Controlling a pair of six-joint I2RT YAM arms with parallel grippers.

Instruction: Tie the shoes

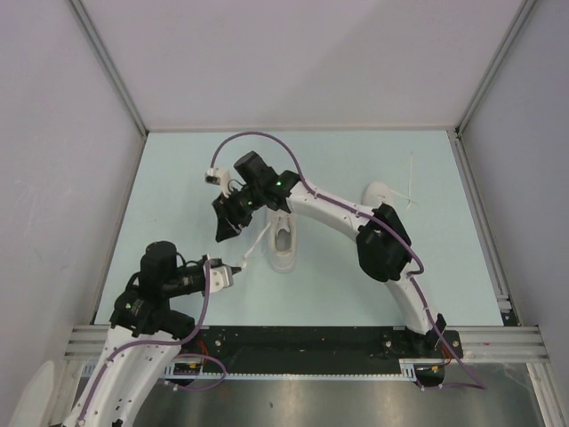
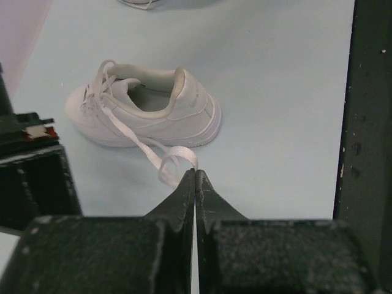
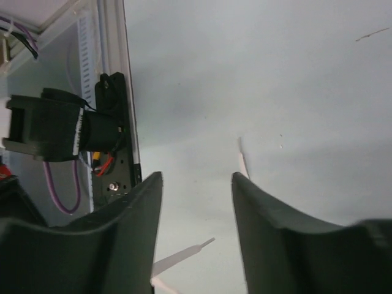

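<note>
One white shoe (image 1: 284, 244) lies in the middle of the table, toe away from the arms; in the left wrist view this shoe (image 2: 153, 113) lies on its sole with loose laces. My left gripper (image 1: 241, 267) (image 2: 195, 171) is shut on a looped lace (image 2: 173, 160) that runs back to the shoe's eyelets. My right gripper (image 1: 223, 233) (image 3: 197, 176) hovers left of the shoe, open, nothing between its fingers; a lace tip (image 3: 185, 253) lies below them. The second shoe (image 1: 380, 191) shows partly behind the right arm.
A loose thin white strand (image 1: 410, 191) lies at the back right. White walls close in the table on three sides. A black rail (image 1: 311, 342) runs along the near edge. The left arm's black body (image 3: 55, 125) shows in the right wrist view.
</note>
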